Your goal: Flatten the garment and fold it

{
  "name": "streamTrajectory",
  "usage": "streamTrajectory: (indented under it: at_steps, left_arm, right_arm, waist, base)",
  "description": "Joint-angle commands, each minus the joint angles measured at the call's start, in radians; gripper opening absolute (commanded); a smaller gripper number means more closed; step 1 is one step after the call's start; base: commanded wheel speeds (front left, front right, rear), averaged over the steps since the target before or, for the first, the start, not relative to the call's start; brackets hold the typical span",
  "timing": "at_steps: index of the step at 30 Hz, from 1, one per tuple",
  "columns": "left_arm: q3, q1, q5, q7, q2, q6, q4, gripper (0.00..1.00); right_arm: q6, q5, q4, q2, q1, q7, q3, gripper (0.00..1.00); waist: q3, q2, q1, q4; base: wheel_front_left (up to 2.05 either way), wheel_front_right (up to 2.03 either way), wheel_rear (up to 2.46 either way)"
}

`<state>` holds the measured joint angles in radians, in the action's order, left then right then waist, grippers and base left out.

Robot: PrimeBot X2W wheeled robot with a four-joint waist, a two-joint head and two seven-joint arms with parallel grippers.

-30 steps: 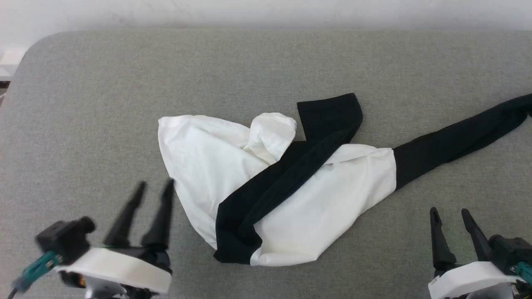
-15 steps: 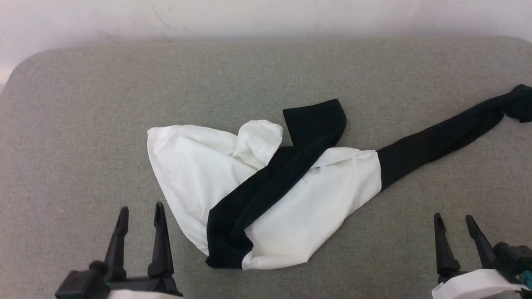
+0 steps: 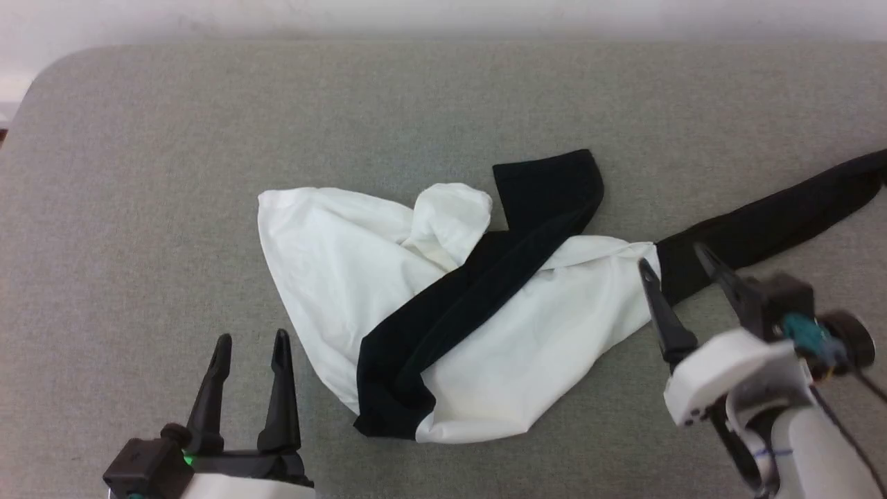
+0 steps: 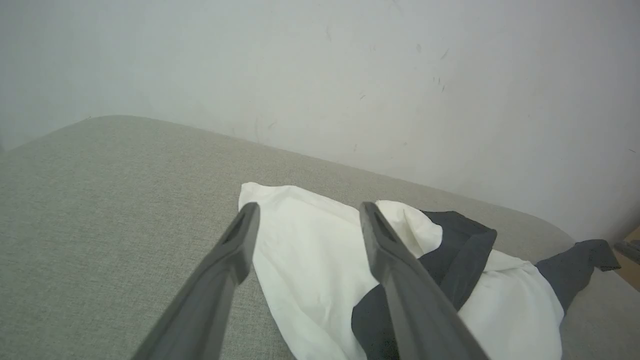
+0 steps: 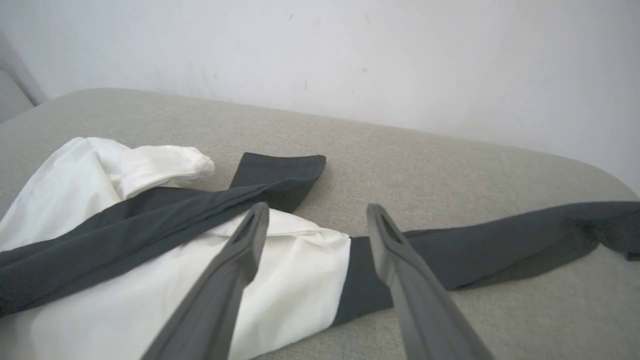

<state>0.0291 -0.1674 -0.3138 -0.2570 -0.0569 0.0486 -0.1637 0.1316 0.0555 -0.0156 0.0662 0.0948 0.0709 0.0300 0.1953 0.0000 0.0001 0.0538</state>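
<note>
Shirt (image 3: 332, 256) lies crumpled mid-table (image 3: 138, 173), not flat, nothing folded yet. The white body is bunched into a rough wedge. One black sleeve (image 3: 471, 291) is thrown diagonally across it, its cuff end poking out past the shirt's far edge, with a white lump (image 3: 450, 211) puckered up just beside that cuff. The other sleeve (image 3: 776, 215) trails long and thin away from the shirt's right side. Collar and print are hidden, so I can't tell which face is up. Left gripper (image 3: 251, 337) hangs just off the shirt's near-left edge, fingers spread wide, nothing between them and clear of the cloth; its wrist view looks out over the white edge. Right gripper (image 3: 672, 256) is over the shirt's right side, where white meets the trailing sleeve, fingers wide apart and empty, straddling that seam. I can't tell if the tips touch fabric. My read is an early flattening step. The right is lined up at the seam, likely because it's a firm spot to pinch and pull the body out, and the left is parked at the opposite edge to tug the other way. The crossed sleeve probably has to come off the body first. The risk is a pinch catching two layers and dragging the whole heap.
</note>
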Motion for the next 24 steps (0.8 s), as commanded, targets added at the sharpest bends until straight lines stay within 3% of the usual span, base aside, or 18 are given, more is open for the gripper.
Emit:
streamTrajectory:
  at_steps: [1,7,11,16,21,22,24]
  left_arm:
    - [0.005,0.026,0.002,-0.005,0.005,0.010,0.007,1.00]
    - [0.035,0.072,-0.021,-0.005,0.006,0.019,0.019,1.00]
    - [0.054,0.101,-0.034,-0.005,0.006,0.018,0.029,1.00]
    - [0.069,0.119,-0.043,-0.005,0.006,0.016,0.039,1.00]
    - [0.088,0.138,-0.051,-0.005,0.007,0.019,0.052,1.00]
    - [0.090,0.141,-0.052,-0.005,0.007,0.019,0.054,1.00]
    - [0.094,0.148,-0.054,-0.005,0.007,0.021,0.058,1.00]
  right_arm:
    - [-0.001,0.026,-0.008,0.055,0.059,0.092,0.045,1.00]
    - [-0.001,0.140,0.018,0.252,0.216,0.406,0.196,1.00]
    - [-0.001,0.219,0.053,0.354,0.310,0.523,0.301,1.00]
    - [-0.001,0.275,0.103,0.408,0.397,0.583,0.393,1.00]
    - [-0.001,0.375,0.217,0.400,0.452,0.638,0.447,1.00]
    - [-0.001,0.397,0.241,0.396,0.454,0.655,0.457,0.55]
    - [-0.001,0.428,0.270,0.390,0.461,0.656,0.463,0.00]
  waist:
    - [0.030,0.0000,-0.0001,0.019]
    - [0.092,0.0000,-0.0001,0.057]
    - [0.128,0.0000,-0.0001,0.085]
    - [0.152,0.0000,-0.0001,0.105]
    - [0.174,0.0000,-0.0001,0.124]
    - [0.177,0.0000,-0.0001,0.127]
    - [0.181,0.0000,-0.0001,0.131]
  base:
    - [0.00,0.00,0.00]
    - [0.00,0.00,0.00]
    - [0.00,0.00,0.00]
    - [0.00,0.00,0.00]
    - [0.00,0.00,0.00]
    - [0.00,0.00,0.00]
    - [0.00,0.00,0.00]
